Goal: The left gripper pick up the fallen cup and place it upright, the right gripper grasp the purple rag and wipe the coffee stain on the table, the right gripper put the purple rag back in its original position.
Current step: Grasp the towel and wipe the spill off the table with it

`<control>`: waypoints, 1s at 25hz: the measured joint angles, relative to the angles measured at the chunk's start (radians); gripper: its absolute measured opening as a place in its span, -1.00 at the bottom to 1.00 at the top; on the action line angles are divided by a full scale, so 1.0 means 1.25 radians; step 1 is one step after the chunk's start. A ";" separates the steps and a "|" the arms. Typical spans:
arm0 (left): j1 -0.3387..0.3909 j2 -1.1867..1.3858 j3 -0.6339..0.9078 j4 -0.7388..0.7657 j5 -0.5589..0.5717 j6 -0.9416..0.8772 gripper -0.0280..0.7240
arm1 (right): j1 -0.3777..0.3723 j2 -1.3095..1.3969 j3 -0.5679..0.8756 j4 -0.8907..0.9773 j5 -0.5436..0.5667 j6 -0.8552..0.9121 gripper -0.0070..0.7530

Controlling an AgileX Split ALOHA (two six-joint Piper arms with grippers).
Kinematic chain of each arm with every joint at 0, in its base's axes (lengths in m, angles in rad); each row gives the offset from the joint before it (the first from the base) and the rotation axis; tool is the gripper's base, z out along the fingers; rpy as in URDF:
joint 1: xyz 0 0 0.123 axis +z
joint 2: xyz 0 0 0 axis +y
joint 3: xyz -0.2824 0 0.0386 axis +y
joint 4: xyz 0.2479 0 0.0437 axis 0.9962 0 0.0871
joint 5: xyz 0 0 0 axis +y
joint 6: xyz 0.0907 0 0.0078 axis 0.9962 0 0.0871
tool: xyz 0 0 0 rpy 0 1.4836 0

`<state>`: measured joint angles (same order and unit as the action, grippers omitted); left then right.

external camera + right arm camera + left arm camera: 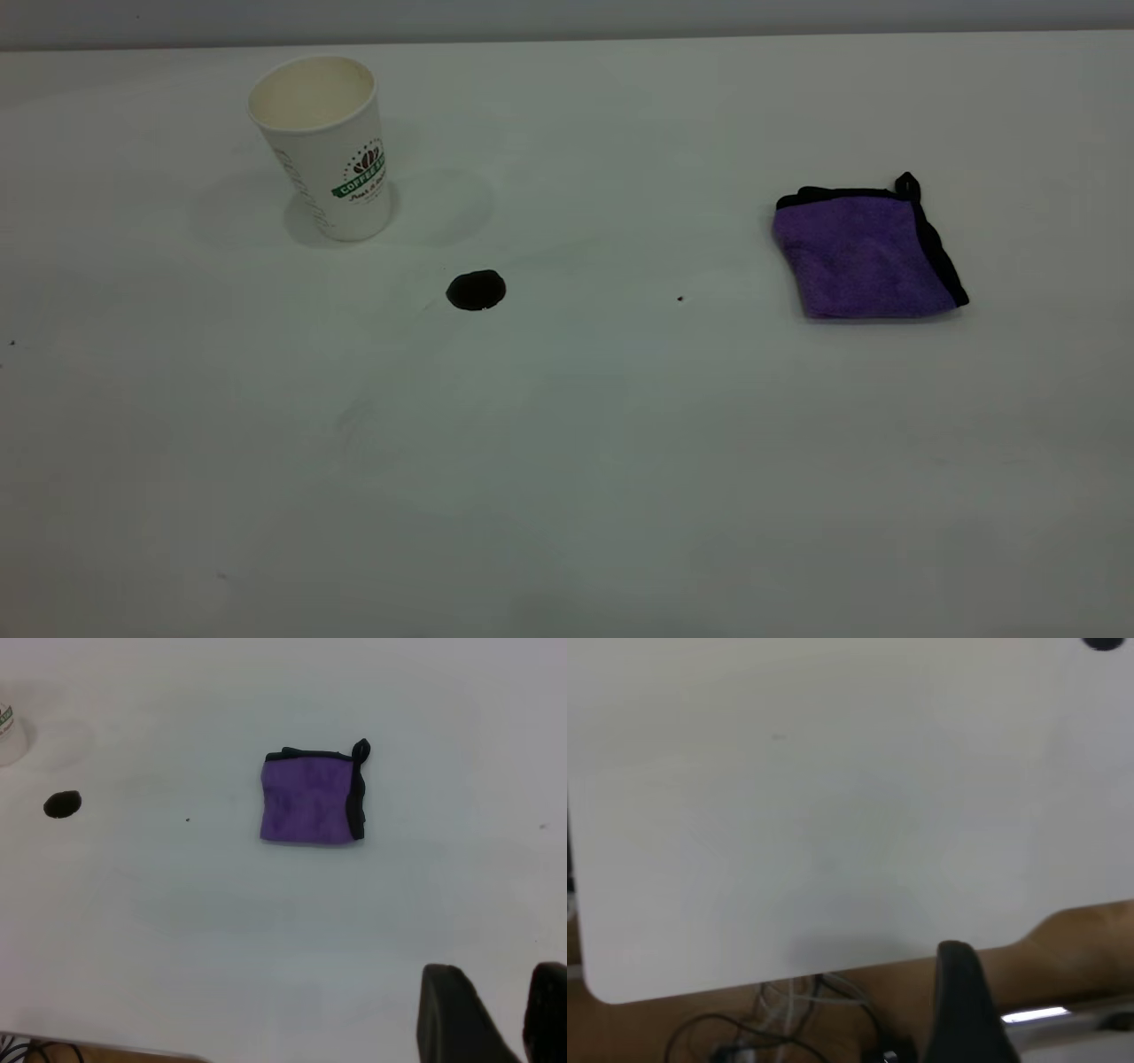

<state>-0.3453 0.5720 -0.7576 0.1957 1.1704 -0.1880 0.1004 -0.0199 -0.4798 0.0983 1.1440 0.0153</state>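
Well, the cup (323,146) already stands upright on the table (567,461), mouth up, its green coffee banner facing the exterior camera. Taking the middle of that view as the dial's centre, the cup sits at about ten o'clock. The coffee stain (477,291) lies just beside the cup, at roughly four o'clock from the cup's base, apart from it and unwiped. A tiny dark speck (680,299) lies between the stain and the cloth. The purple rag (866,252) lies folded flat at about three o'clock on the dial, well apart from the stain, with its black loop at the far corner.

Neither arm shows in the exterior view. The left gripper (966,1010) is seen only in its own wrist view as one dark finger out past the table's edge, above cables (788,1019); its jaws stand open. The right gripper (505,1014) hangs back over the near side of the table with two fingers showing a narrow gap between them, holding nothing, the rag well ahead of it.
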 joint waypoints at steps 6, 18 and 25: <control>0.000 -0.123 0.057 0.057 0.000 0.000 0.55 | 0.000 0.000 0.000 0.000 0.000 0.000 -0.35; 0.000 -0.161 0.211 -0.187 -0.037 0.193 0.55 | 0.000 0.000 0.000 0.000 0.000 0.000 -0.35; 0.004 -0.161 0.214 -0.191 -0.048 0.204 0.55 | 0.000 0.000 0.000 0.000 0.000 0.000 -0.35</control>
<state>-0.3409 0.3706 -0.4895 -0.0433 1.1104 0.0675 0.1004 -0.0199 -0.4798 0.0983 1.1440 0.0153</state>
